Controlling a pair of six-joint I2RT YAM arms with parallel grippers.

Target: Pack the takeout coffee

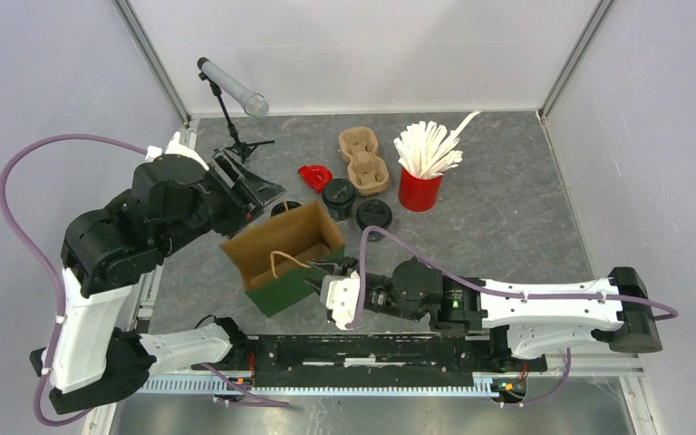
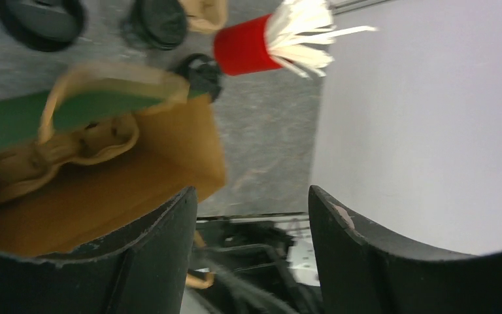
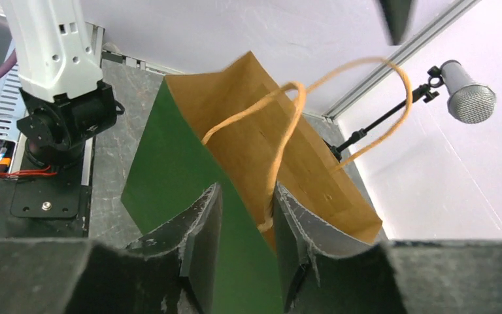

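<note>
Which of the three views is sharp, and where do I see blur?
Top external view: sharp, evenly lit, the paper bag crisp. Left wrist view: bag and red cup blurred. Right wrist view: bag mostly sharp, microphone clear.

- I work in a robotics lab cell: blank white walls [image 1: 344,45] box me in on three sides, joined by aluminium posts [image 1: 151,59].
- My arms are bolted to a black rail [image 1: 372,349] at the near edge of a grey table [image 1: 526,227], with purple cables [image 1: 553,296] looping free.
- A microphone [image 1: 231,88] on a small tripod stands near the paper bag [image 1: 285,245].
</note>
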